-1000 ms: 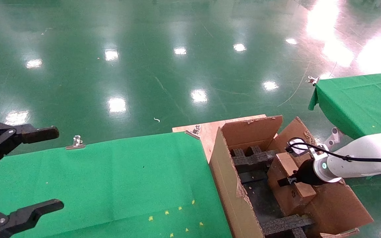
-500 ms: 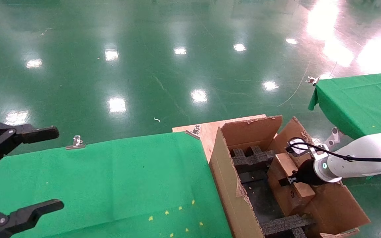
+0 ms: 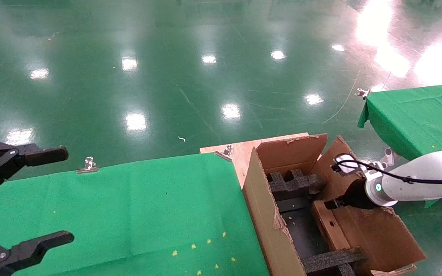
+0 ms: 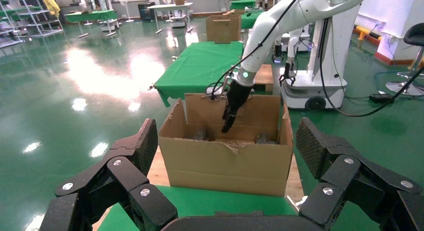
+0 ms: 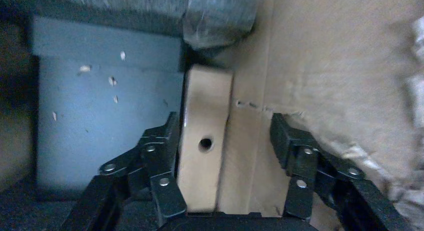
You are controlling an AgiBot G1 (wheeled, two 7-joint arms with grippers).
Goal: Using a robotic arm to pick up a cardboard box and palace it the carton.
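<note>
The small brown cardboard box (image 3: 328, 226) with a round hole lies inside the large carton (image 3: 259, 199), against its right wall, between the black foam inserts (image 3: 294, 184). The white robotic arm (image 3: 416, 180) reaches into the carton from the right. Its right gripper (image 3: 332, 204) is just above the box's far end. In the right wrist view this gripper (image 5: 225, 126) is open and straddles the box (image 5: 205, 156); one finger is close beside it and the other stands apart. My left gripper (image 3: 65, 195) is open and empty at the far left, and also shows in the left wrist view (image 4: 227, 146).
A table with a green cloth (image 3: 129, 211) lies left of the carton, with metal clips (image 3: 88, 165) on its far edge. A wooden board (image 3: 240, 151) lies under the carton. A second green table (image 3: 416, 119) stands at the right. The floor is glossy green.
The box, held raised and tilted in the right gripper, has gone down flat into the carton along its right wall. The right gripper has opened and drawn back slightly. The left arm has not moved.
</note>
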